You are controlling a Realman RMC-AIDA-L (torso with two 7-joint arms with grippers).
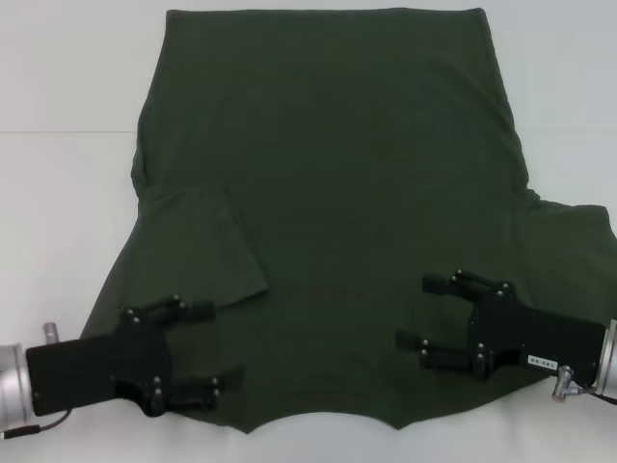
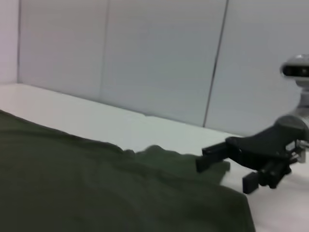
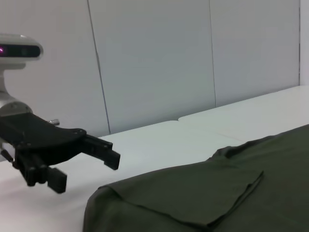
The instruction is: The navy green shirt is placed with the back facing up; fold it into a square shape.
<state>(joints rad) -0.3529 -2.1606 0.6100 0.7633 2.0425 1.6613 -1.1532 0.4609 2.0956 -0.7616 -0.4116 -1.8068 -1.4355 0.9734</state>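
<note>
The navy green shirt (image 1: 337, 193) lies spread flat on the white table, its straight hem at the far side. Its left sleeve (image 1: 207, 246) is folded in over the body; the right sleeve (image 1: 574, 241) sticks out sideways. My left gripper (image 1: 214, 347) is open over the shirt's near left edge, holding nothing. My right gripper (image 1: 415, 311) is open over the near right part of the cloth, also holding nothing. The left wrist view shows the shirt (image 2: 96, 183) with the right gripper (image 2: 223, 173) beyond it. In the right wrist view, the left gripper (image 3: 87, 171) sits beside the shirt (image 3: 217, 193).
The white table (image 1: 58, 77) extends bare to the left and right of the cloth. Pale wall panels (image 2: 159, 58) stand behind the table. A wrist camera (image 3: 19, 50) shows above the far arm in both wrist views.
</note>
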